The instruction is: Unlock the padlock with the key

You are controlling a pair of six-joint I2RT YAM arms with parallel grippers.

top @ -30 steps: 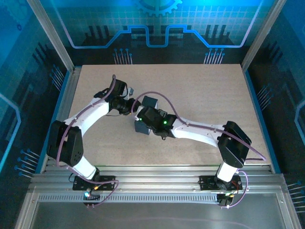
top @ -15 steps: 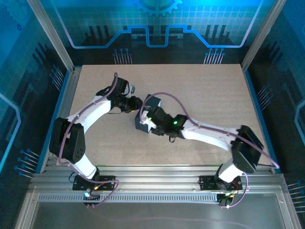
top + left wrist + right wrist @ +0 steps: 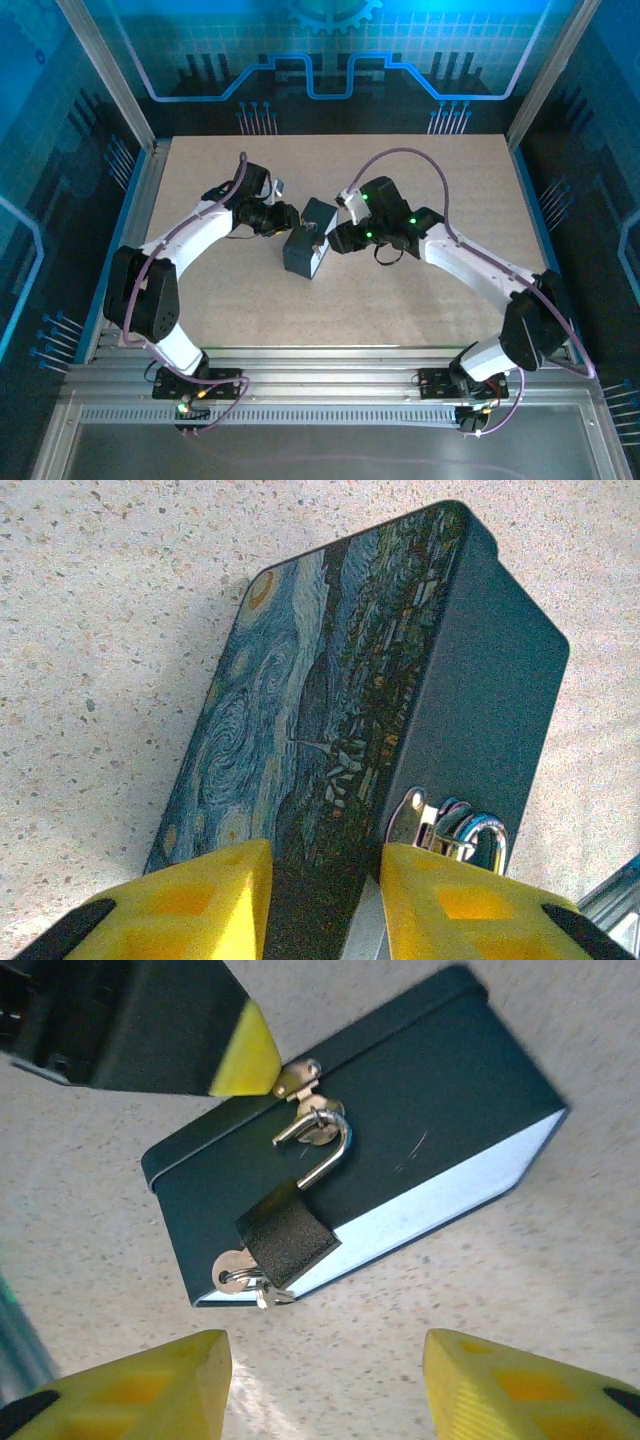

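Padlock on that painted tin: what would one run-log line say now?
left gripper: part open, at edge of swirl-painted blue tin box | right gripper: open, clear of small dark padlock | silver key: at padlock's bottom

A speckled beige tabletop fills the middle, pale and evenly lit. At 12 o'clock stands a dark back wall with glowing blue circuit lines, a fine grid and a gear motif. Aluminium posts slant up at 10 and 2 o'clock, with blue-tinted side panels beyond them. At 6 o'clock, ribbed silver rails run across the near edge.
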